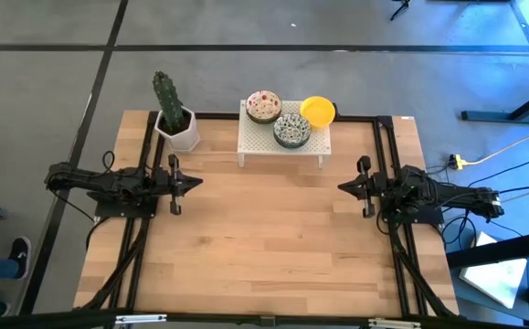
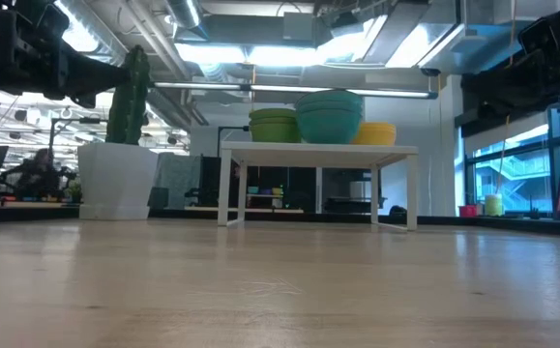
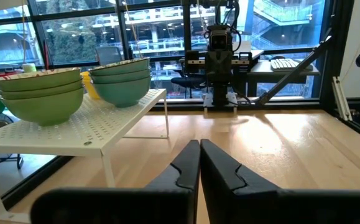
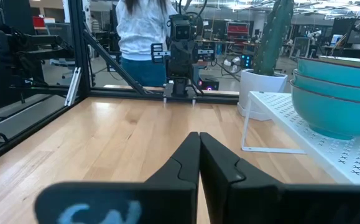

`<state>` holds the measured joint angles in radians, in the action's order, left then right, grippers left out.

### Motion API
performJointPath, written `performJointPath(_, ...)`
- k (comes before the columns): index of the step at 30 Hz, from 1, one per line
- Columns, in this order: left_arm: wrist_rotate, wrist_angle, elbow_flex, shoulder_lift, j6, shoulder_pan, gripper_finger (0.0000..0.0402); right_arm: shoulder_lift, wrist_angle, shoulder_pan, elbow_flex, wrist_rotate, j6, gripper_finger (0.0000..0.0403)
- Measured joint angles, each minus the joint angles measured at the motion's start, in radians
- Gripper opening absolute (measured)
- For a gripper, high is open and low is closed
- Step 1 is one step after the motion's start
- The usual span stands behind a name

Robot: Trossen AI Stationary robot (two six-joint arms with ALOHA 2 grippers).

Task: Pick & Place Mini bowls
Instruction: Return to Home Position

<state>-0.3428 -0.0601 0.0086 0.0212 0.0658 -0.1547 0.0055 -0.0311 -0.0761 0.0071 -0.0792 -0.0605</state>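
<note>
Three stacks of mini bowls stand on a small white perforated stand [image 1: 282,144] at the table's far middle: a reddish-speckled stack [image 1: 263,106], a blue-green patterned stack [image 1: 292,130] and a yellow stack [image 1: 318,111]. The stacks also show on the stand in the low view [image 2: 330,116] and in the left wrist view [image 3: 120,79]. My left gripper [image 1: 196,181] rests shut and level at the table's left side, pointing right. At the right side my right gripper [image 1: 343,186] is shut and points left. Both hold nothing.
A cactus in a white pot [image 1: 176,119] stands at the far left, beside the stand. Bare wooden tabletop [image 1: 273,238] lies between the arms and toward the near edge. A person [image 4: 145,37] stands beyond the table's left side.
</note>
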Motion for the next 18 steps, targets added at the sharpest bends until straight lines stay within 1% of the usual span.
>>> performJointPath(18,0.0,0.0,0.0,0.0,0.0,0.0,0.0011,0.0,0.0,0.0,0.0,0.0,0.0,0.0012)
